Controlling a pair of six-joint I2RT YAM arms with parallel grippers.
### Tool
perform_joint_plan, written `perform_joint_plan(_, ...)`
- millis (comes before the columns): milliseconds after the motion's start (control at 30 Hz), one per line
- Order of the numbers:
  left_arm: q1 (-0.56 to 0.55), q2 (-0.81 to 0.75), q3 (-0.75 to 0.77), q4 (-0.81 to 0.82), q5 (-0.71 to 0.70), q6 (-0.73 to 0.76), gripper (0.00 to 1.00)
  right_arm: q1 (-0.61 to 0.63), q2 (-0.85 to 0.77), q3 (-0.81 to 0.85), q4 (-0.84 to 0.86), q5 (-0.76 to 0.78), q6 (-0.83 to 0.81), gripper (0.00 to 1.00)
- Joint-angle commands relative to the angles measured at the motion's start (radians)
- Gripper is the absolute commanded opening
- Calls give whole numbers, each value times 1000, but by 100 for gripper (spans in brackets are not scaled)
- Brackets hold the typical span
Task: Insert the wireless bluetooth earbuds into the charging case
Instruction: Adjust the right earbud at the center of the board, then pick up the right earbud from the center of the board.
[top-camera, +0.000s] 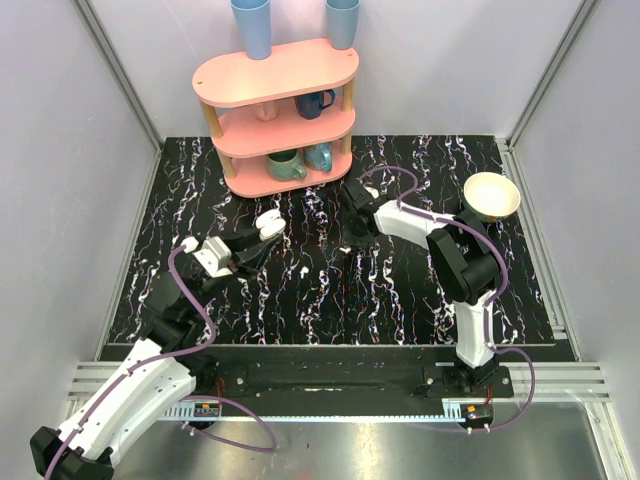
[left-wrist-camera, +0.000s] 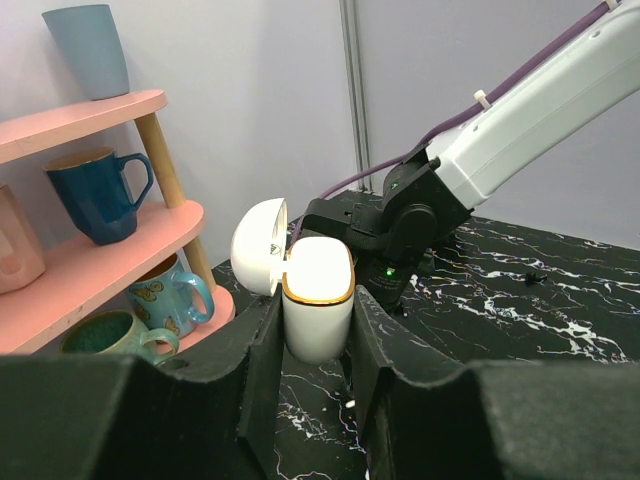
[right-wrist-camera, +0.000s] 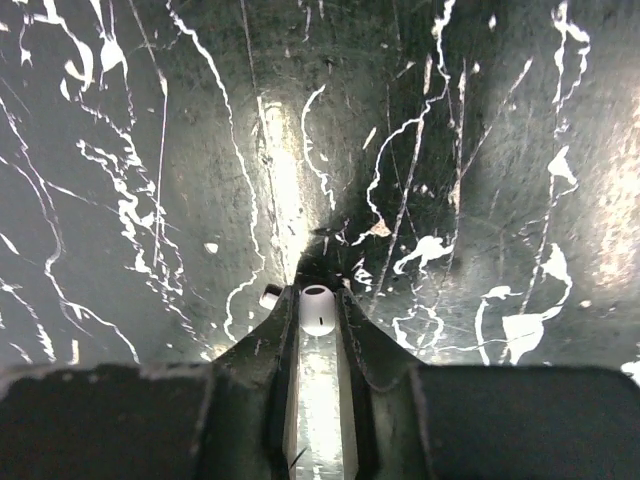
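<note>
Two arms share the work; the left claw (left-wrist-camera: 315, 335) is clamped on the sides of a glossy white, rounded plastic charging case (left-wrist-camera: 318, 300) with a gold rim, holding it upright with its domed lid (left-wrist-camera: 258, 245) swung open toward the pink three-tier shelf (top-camera: 275, 110) of mugs; whether the case rests on the black, white-veined table (top-camera: 400, 300) or hangs just clear of it I cannot tell, and its inside is hidden from every view

The right claw (right-wrist-camera: 317, 300) points down at the table near its middle, not far from the case; its fingers are drawn in tight on a tiny bright white plastic earbud (right-wrist-camera: 317, 310), whose rounded end shows between the tips; a second small white piece (right-wrist-camera: 270, 296) lies on the table just outside one finger, likely the other earbud, though it is too small to be sure

By my reading the step in hand is the pick-up of the first earbud, with nothing seated yet; the next move calls for a straight lift, a short carry to the open mouth of the case, the earbud turned to match its well, then a gentle lowering and release while the left claw keeps the case level; so small and smooth a piece could easily twist or slip in the grip
</note>
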Motion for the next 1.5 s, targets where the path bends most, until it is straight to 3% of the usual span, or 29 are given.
perform_joint_plan(0,-1,-8,9,30,-2,12,0,-3,-46,-10,-5,8,-360,13)
perform_joint_plan(133,-1,-1,11,30,5,14,0,-2,-11,35,-58,-49,-547,15)
perform_joint_plan(300,-1,4,12,30,8,12,0,-2,44,80,-114,-48,-618,21)
perform_joint_plan(500,-1,12,15,33,6,18,0,-2,57,123,-124,-41,-593,31)
perform_joint_plan(567,-3,13,14,37,6,17,0,-2,64,128,-126,-40,-574,41)
perform_joint_plan(700,-1,19,14,41,11,15,0,-2,67,128,-126,-31,-555,50)
perform_joint_plan(800,-1,21,12,41,12,17,0,-2,57,132,-121,-12,-528,51)
perform_joint_plan(900,-1,19,14,41,12,18,0,-2,41,151,-140,38,-417,51)
perform_joint_plan(1100,-1,21,14,50,12,14,0,6,21,146,-233,86,29,49)
perform_joint_plan(1200,-1,19,12,50,12,12,0,23,40,148,-272,129,153,48)
perform_joint_plan(1467,-3,12,12,39,11,17,0,29,60,128,-293,169,273,47)
